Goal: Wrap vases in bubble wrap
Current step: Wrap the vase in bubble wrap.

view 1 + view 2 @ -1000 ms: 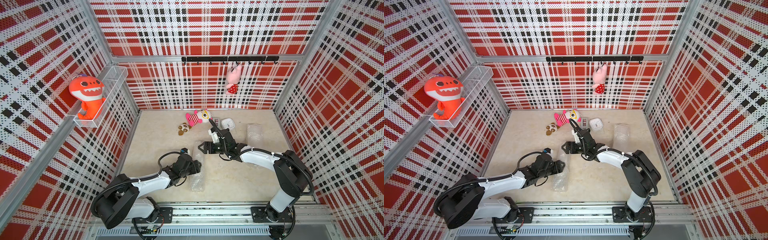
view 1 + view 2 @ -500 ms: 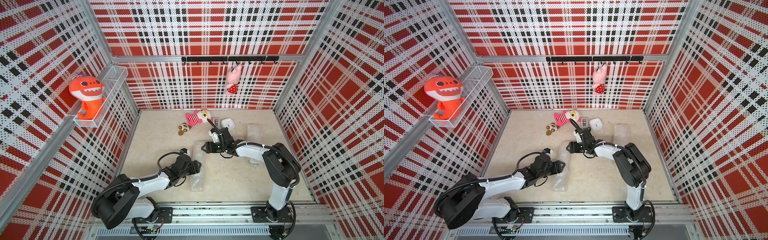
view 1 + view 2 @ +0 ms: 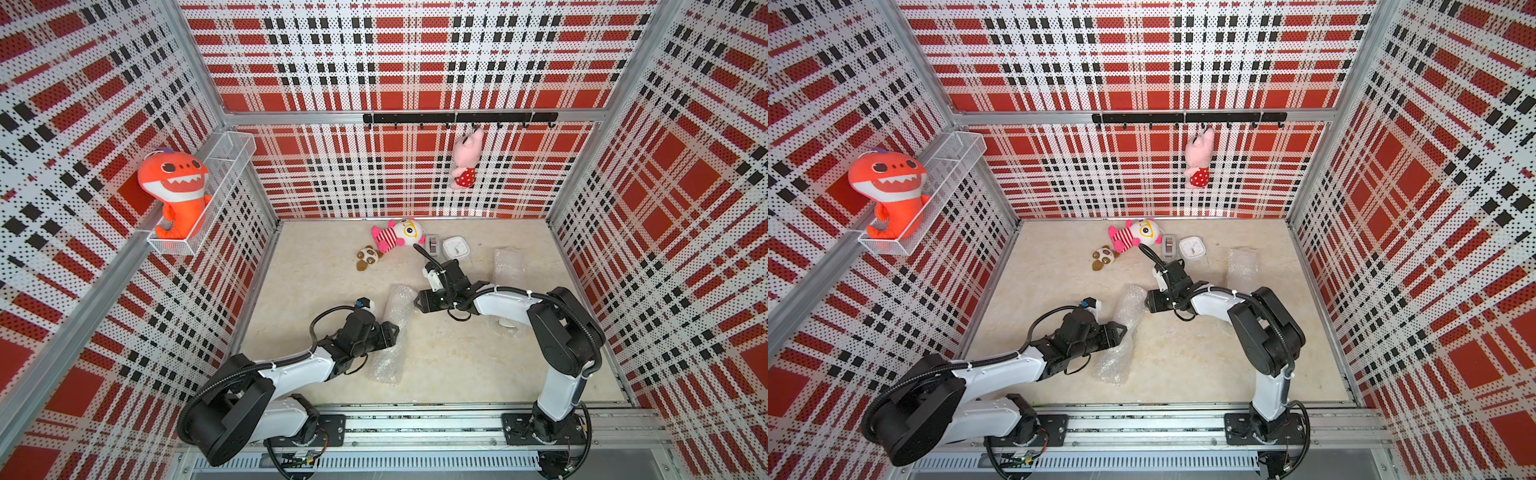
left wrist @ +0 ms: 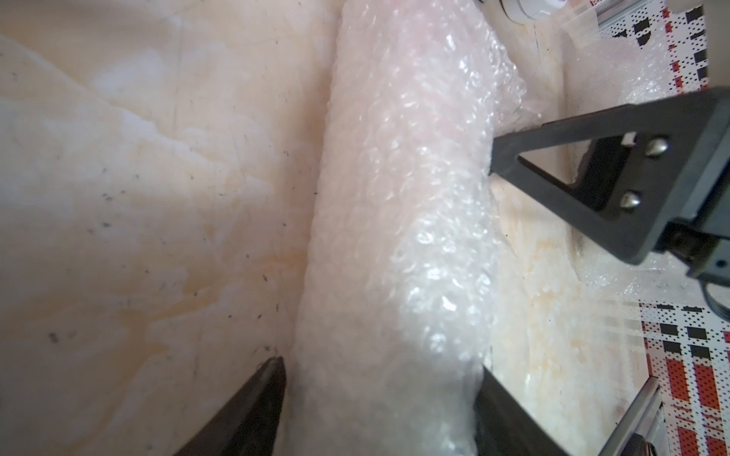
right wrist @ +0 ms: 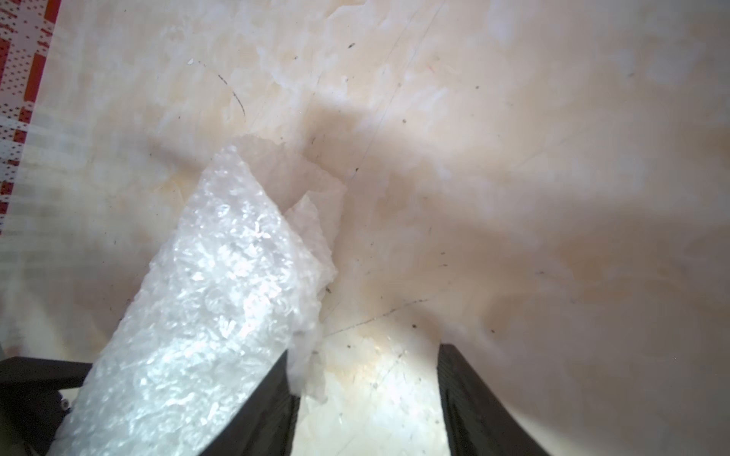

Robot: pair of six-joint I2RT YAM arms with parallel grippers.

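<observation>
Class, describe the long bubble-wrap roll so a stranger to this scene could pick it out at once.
Start at the beige floor. Mid-floor, the roll lies with the left gripper around its middle and the right gripper at its far end. Unlike the bubble-wrap piece near the right wall, it is tube-shaped and angled.

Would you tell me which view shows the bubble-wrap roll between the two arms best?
The left wrist view: the bubble-wrap roll spans it, bubbles sharp, clasped by the left gripper. Both top views show the whole roll, small; the right wrist view, only one end.
</observation>
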